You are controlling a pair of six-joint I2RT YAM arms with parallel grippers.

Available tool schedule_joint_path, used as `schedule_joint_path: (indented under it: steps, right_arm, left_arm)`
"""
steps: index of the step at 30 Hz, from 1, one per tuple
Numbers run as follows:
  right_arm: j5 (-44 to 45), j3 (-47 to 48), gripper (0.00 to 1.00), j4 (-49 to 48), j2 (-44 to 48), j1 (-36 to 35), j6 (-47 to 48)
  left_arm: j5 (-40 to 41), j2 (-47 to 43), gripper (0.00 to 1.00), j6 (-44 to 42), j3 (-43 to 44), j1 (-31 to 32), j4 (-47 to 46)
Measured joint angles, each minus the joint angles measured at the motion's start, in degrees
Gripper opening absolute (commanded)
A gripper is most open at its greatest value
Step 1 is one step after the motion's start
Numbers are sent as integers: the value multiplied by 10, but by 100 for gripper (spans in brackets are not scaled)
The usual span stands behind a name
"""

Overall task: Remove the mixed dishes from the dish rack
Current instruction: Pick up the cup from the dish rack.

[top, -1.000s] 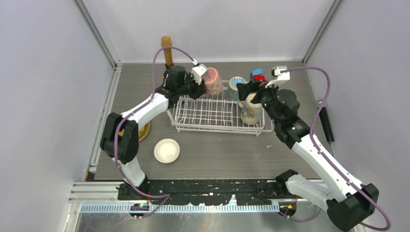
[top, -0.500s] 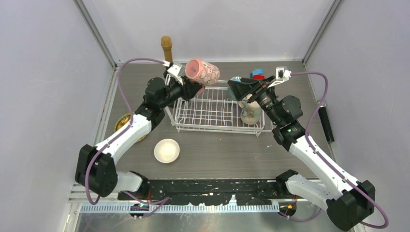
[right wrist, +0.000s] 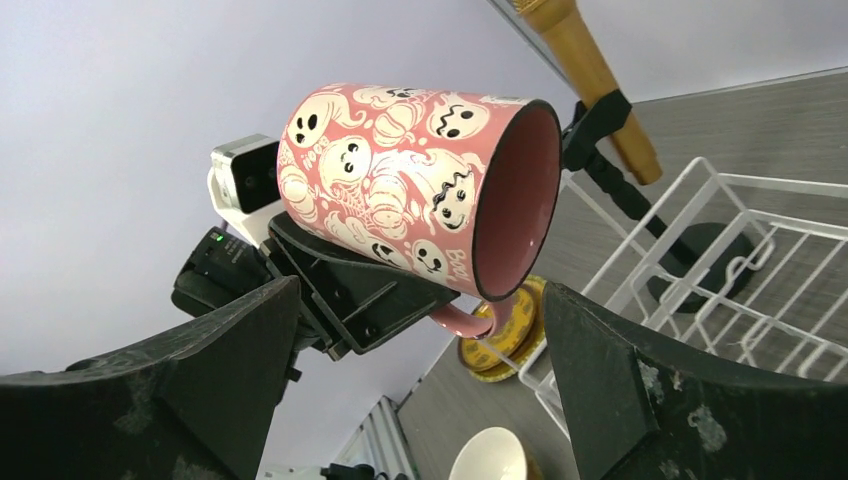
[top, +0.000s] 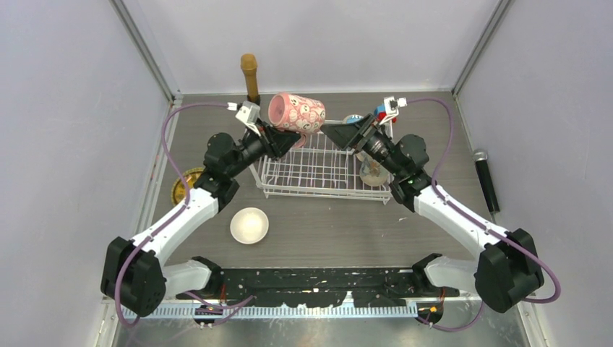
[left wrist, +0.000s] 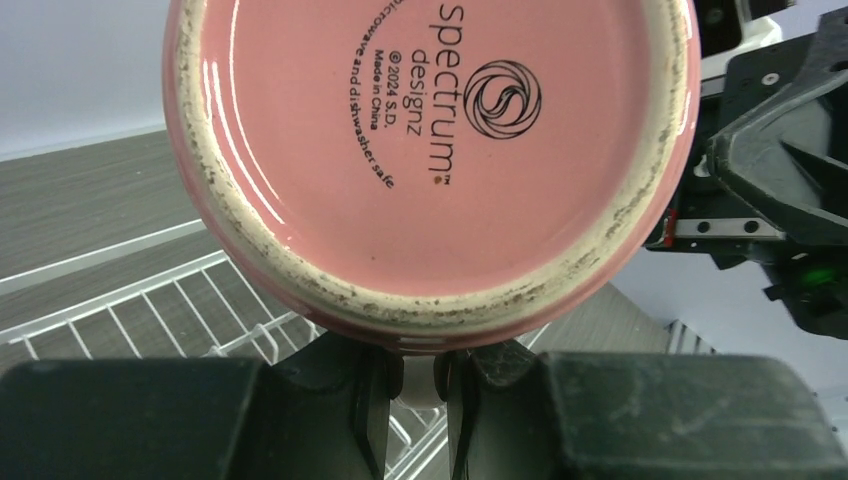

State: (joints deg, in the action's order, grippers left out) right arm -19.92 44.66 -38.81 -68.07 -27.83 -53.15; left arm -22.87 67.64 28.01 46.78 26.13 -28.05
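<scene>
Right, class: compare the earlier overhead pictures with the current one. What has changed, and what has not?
The left gripper, shut on the pink mug, lifted it out of the far left corner of the dish rack and tipped it sideways above the rack. The open right gripper swung left from the cream mug toward the pink mug's mouth. Rack, cream mug, white bowl and golden plate stayed put.

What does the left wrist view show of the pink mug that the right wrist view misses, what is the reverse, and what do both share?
Left wrist only: the underside of the pink mug, with a printed maker's mark and scuffed pale ring. Right wrist only: its ghost-and-pumpkin side, pink inside and handle, plus the brown stick, a golden plate and the white bowl. Both: the mug, gripped by the left jaws, and part of the dish rack.
</scene>
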Motion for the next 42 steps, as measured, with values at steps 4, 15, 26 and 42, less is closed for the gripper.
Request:
schedule_joint_path:
  steps: [4,15,26,42]
  right_arm:
    - [-13,2,95,-32,-19,-9,-23]
    - [-32,42,66,-85,-77,-45,-48]
    - [-72,54,0,-195,-107,-72,-45]
    - [52,89,0,163,-16,-88,63]
  left_arm:
    - [-11,-2,0,22,-5,2,-23]
    - [-35,-4,0,49,-31,14,-49]
    - [-35,-16,68,118,-42,21,-67]
    - [23,-61,100,14,-32,37,90]
